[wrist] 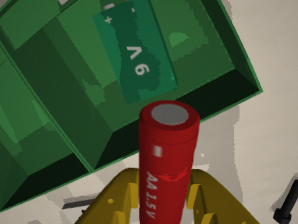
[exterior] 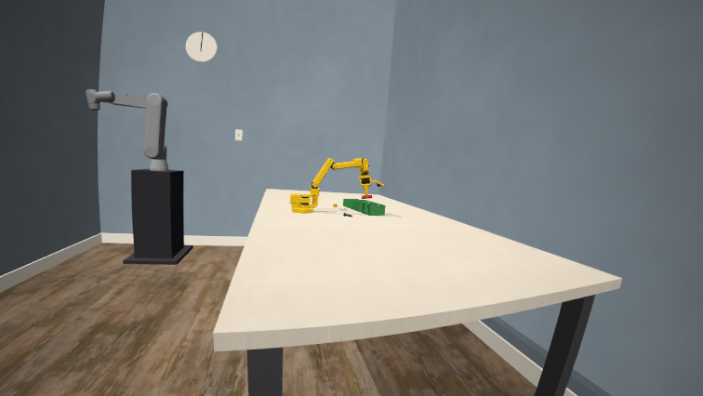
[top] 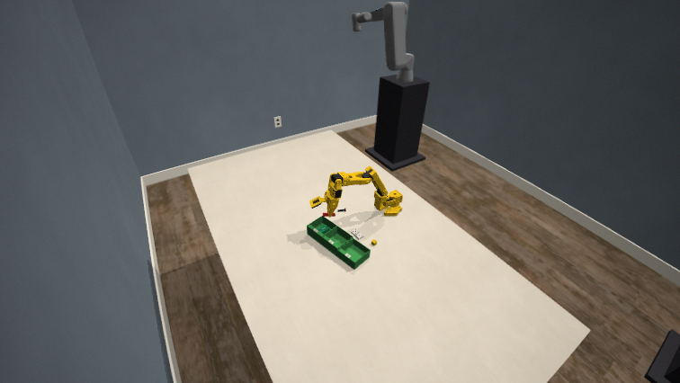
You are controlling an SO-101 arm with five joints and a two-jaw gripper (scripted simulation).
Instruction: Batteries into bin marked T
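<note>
With a teal nine-volt battery (wrist: pixel 142 55) (top: pixel 324 228) already in the green bin's end compartment (wrist: pixel 235 80) (top: pixel 311 232), upper in the wrist frame, we grip the red battery (wrist: pixel 167 160) (top: pixel 326 214) (exterior: pixel 366 196) in our gripper's jaws (top: pixel 330 213) (exterior: pixel 366 195) at lower centre, its drop and our retreat apparently remaining.

Nine-volt battery (top: pixel 324 228) (wrist: pixel 137 52) in the end compartment of the bins (top: pixel 338 241) (exterior: pixel 364 206) (wrist: pixel 240 80), ahead of the gripper (top: pixel 330 215) (exterior: pixel 366 196) (wrist: pixel 162 200) in the wrist view, bolt (top: pixel 341 209) (exterior: pixel 348 215) (wrist: pixel 287 201) right of the gripper there.

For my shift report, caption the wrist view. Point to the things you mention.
Jaws gripping a red AA battery (wrist: pixel 167 135) beside a green bin (wrist: pixel 261 91) holding a 9 V battery (wrist: pixel 136 55).
</note>
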